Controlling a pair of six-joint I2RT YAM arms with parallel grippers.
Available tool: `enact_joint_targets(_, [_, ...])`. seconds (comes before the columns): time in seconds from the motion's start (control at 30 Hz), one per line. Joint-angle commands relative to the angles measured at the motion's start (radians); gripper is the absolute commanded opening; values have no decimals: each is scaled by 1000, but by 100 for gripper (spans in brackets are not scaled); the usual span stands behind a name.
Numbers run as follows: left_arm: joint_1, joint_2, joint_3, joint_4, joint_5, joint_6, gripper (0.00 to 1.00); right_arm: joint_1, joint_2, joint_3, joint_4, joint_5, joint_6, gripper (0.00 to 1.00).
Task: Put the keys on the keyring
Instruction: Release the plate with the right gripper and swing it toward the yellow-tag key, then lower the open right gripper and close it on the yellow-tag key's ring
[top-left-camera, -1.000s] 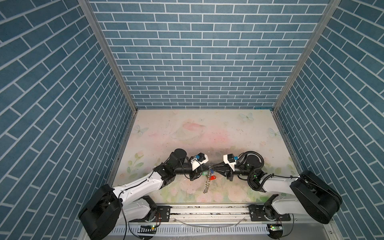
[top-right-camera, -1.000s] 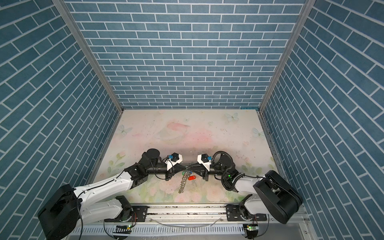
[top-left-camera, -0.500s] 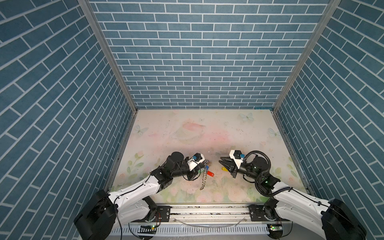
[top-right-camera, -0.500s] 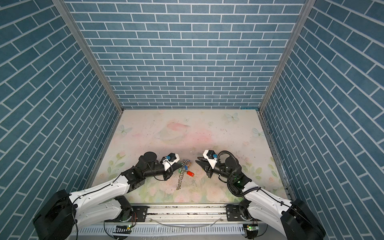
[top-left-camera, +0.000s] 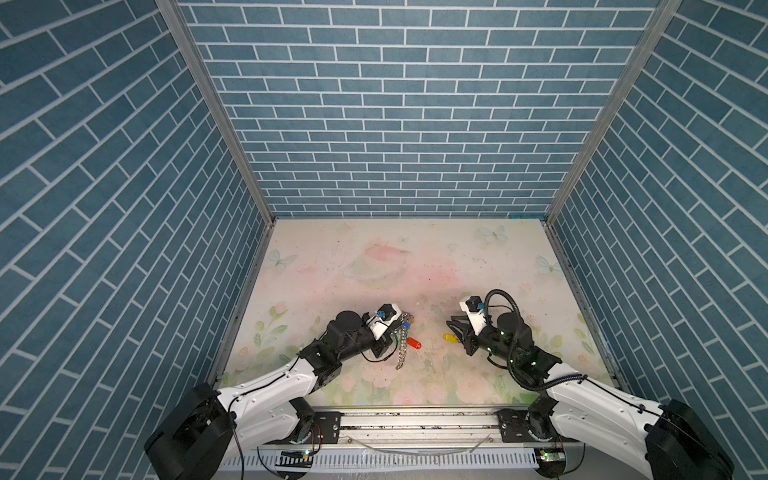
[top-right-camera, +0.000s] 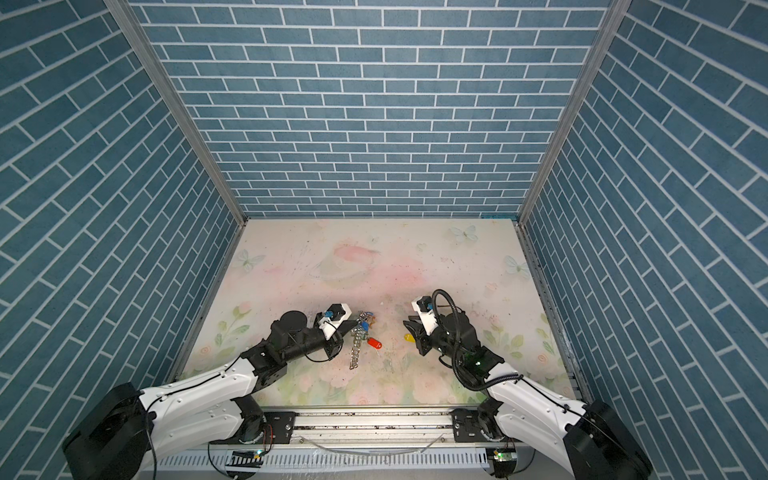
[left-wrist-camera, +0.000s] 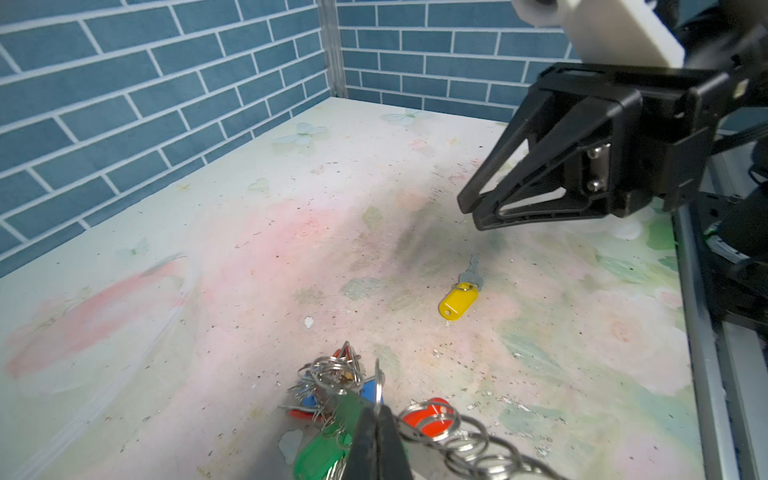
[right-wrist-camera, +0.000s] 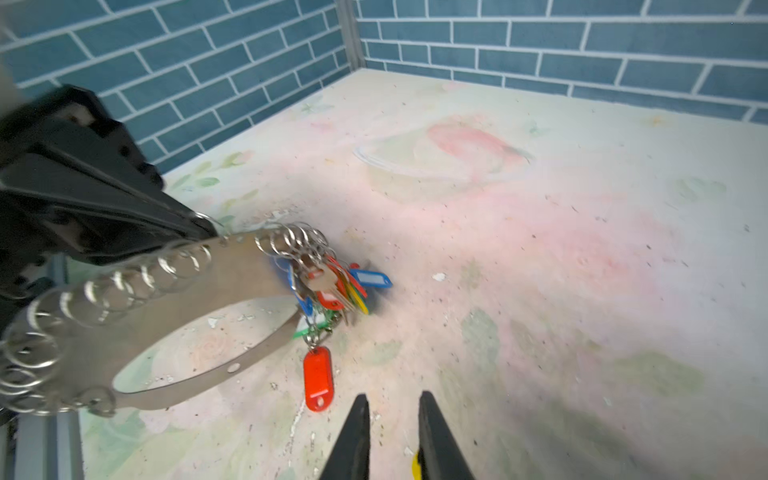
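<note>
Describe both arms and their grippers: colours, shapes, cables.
The left arm and right arm share white shells with black joints and bases. The left gripper and right gripper are black, with tapered fingers, each beside a white camera housing. A ribbed black hose loops over the right arm's wrist; green lights glow there.

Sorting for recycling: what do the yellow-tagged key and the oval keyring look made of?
The yellow tag: smooth glossy plastic, evenly coloured. Its key: dull grey, probably metal. The keyring: flat matte grey plate with drilled holes, likely sheet metal; its small rings gleam like silver steel wire.
</note>
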Motion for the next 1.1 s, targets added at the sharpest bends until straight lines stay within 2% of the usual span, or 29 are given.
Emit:
enact_joint_targets(0.0, [1,-36,15,53,-56,-34,0,-11,25,134,-254,143,91,21])
enact_joint_targets(0.17, [1,-16,-7,88,-77,-68,0,-42,170,315,-611,158,187,20])
enact_joint_targets(0.27, [1,9,5,80,-71,-60,0,-42,261,403,-746,159,260,21])
enact_joint_targets(0.4, [1,25,-1,102,-56,-57,0,-13,357,466,-807,117,364,27])
enact_joint_targets(0.47, [1,19,-5,99,-53,-56,0,25,400,496,-836,157,392,33])
enact_joint_targets(0.53, [1,5,5,67,-64,-52,0,48,445,536,-884,186,411,34])
enact_joint_targets(0.83, [1,-37,6,33,-44,-57,0,113,619,675,-1010,294,494,33])
enact_joint_targets(1.07, [1,-44,12,24,-34,-64,0,125,695,716,-1031,321,513,31])
